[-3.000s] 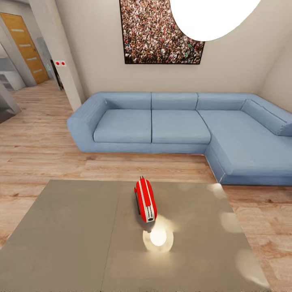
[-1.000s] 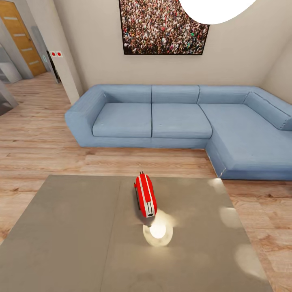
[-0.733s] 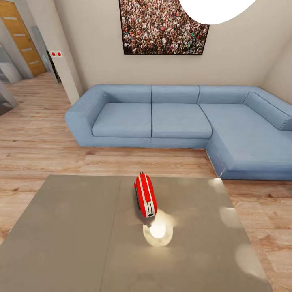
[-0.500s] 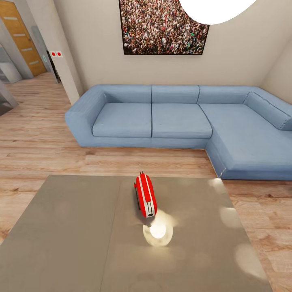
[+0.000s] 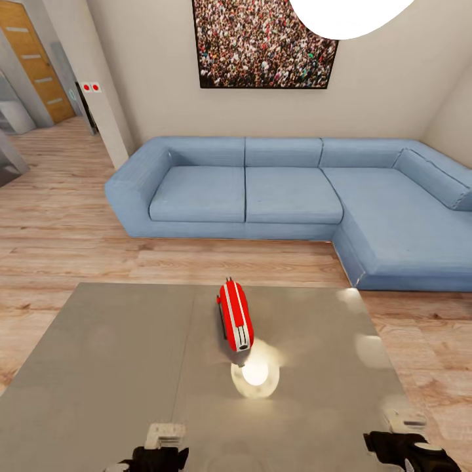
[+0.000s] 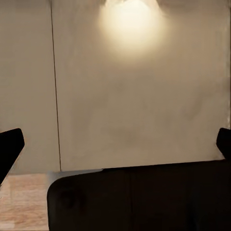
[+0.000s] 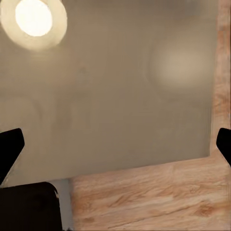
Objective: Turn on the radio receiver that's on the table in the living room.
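Note:
The red radio receiver (image 5: 235,321) stands on edge near the middle of the far half of the glossy grey-brown table (image 5: 111,367), its white-striped narrow edge turned up toward me. My left gripper (image 5: 159,452) and right gripper (image 5: 408,450) show as dark shapes at the table's near edge, well short of the radio. In the left wrist view the left gripper (image 6: 115,144) is open over the bare tabletop (image 6: 144,106). The right gripper (image 7: 115,144) is open over the table's corner (image 7: 120,96), with nothing between the fingertips (image 7: 9,147).
A blue L-shaped sofa (image 5: 282,196) stands beyond the table under a framed crowd photo (image 5: 262,42). Light wood floor (image 5: 59,223) surrounds the table. A bright lamp reflection (image 5: 255,375) lies just in front of the radio. A doorway (image 5: 29,65) is at the far left.
Both arms have come up into the bottom edge of the head view. The radio has not moved; the camera advanced slightly between the oldest frame and the rest.

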Motion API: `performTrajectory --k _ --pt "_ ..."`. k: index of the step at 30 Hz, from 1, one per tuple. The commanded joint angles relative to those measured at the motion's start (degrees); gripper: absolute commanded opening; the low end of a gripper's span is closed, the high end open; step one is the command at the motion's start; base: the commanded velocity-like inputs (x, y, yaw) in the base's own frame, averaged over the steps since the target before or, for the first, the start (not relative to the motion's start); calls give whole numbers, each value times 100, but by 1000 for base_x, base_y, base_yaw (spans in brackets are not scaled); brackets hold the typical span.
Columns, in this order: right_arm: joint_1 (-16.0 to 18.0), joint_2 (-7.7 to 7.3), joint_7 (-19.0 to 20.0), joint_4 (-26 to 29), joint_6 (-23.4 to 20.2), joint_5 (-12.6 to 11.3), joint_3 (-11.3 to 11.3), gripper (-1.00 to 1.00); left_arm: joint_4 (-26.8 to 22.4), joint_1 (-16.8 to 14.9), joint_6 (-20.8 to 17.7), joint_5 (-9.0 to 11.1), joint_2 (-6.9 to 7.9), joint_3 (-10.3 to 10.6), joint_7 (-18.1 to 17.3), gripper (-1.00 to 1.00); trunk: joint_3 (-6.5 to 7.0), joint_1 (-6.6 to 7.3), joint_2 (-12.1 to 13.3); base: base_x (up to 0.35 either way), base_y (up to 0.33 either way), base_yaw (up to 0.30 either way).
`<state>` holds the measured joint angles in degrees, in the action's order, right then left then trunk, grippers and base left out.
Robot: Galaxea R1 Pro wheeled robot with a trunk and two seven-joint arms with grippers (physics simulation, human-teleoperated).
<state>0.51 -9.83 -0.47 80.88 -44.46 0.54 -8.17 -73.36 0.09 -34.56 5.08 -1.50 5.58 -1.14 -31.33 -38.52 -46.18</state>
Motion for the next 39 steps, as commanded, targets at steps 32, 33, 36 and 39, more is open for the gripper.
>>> performTrajectory --k 32,33,36,39 --pt "1822 25 -6 -346 -310 -11 526 100 -130 -1993 -926 -6 -299 -37 -14 100 0 0 0 0 0 0" --pt "1825 28 -8 -349 -308 -8 527 100 -150 -2000 -930 -4 -296 -38 -18 100 0 0 0 0 0 0" --pt "1828 32 -11 -355 -309 -4 527 100 -179 -2007 -934 -1 -289 -39 -23 100 -6 0 0 0 0 0" --pt "1830 38 -28 -366 -309 -7 527 100 -211 -2011 -931 2 -297 -46 -8 100 -28 0 0 0 0 0"
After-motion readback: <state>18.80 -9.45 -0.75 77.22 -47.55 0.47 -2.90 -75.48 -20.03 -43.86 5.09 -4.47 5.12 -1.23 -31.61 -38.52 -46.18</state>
